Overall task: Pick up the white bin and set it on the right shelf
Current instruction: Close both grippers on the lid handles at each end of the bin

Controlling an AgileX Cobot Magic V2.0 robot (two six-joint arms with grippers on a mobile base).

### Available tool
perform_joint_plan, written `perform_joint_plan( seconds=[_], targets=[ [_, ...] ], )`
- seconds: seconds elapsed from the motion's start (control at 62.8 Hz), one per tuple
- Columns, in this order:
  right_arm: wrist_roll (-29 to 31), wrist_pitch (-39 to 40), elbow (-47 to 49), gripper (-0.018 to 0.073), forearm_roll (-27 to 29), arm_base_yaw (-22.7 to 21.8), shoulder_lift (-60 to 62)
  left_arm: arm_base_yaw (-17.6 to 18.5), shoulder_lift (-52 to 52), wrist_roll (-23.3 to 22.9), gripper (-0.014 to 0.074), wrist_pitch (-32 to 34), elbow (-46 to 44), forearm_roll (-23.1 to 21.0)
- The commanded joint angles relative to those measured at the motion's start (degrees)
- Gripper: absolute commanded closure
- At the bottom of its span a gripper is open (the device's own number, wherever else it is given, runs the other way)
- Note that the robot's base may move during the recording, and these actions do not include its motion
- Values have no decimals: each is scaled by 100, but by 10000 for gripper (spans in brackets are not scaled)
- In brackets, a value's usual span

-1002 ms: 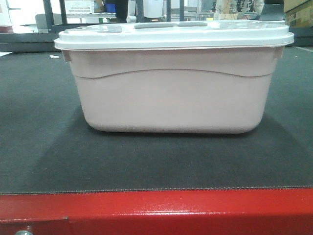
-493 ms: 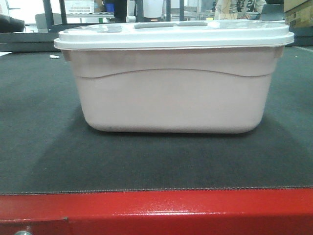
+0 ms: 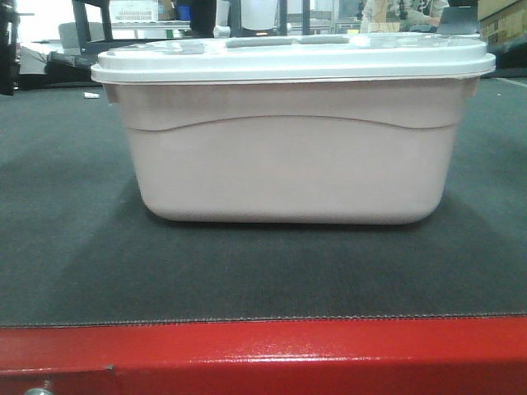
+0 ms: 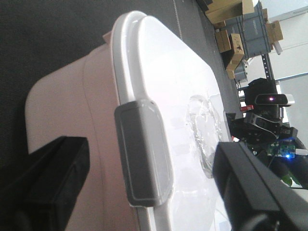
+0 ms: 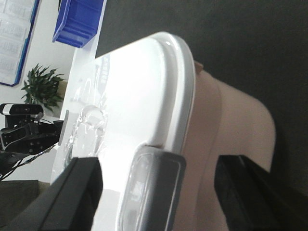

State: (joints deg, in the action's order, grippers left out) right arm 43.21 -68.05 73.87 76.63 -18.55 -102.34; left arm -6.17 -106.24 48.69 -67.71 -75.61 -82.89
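The white bin point(image 3: 288, 164), a pale pinkish tub with a flat white lid, sits in the middle of a dark mat point(image 3: 66, 214). My left gripper point(image 4: 150, 159) is open at one end of the bin point(image 4: 62, 96). Its two black fingers point(image 4: 48, 187) straddle the grey lid latch point(image 4: 143, 151) without touching it. At the other end of the bin point(image 5: 231, 125) my right gripper point(image 5: 159, 178) is open in the same way. Its fingers point(image 5: 77, 192) stand on either side of that end's grey latch point(image 5: 154, 192). The right shelf is out of view.
A red table edge point(image 3: 263, 354) runs along the front of the mat. A blue crate point(image 5: 79, 21) and a potted plant point(image 5: 43, 86) lie beyond the bin in the right wrist view. Cardboard boxes point(image 4: 231, 38) are stacked behind it in the left wrist view.
The bin has not moved. A dark shape at the far left edge of the front view has shifted and now stands upright there.
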Motion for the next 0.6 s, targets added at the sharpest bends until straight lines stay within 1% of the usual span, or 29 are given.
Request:
perform_joint_plan(
  seconds=[0.0,0.127,0.255,0.589],
  targets=[
    [140,-829,194,-20,550,147,188,78,240,32,167,-689,-193,-488],
    [209,-763,194,-20,557,318,132,150,190,32,167,-681,-193,-599],
    [209,-763,194,-20,564,374,68,225,190,32,167,-658,-193,-682],
    [229,-775,194,-20,563,603,-106,517,190,39,167,-513,-193,-667]
  ],
)
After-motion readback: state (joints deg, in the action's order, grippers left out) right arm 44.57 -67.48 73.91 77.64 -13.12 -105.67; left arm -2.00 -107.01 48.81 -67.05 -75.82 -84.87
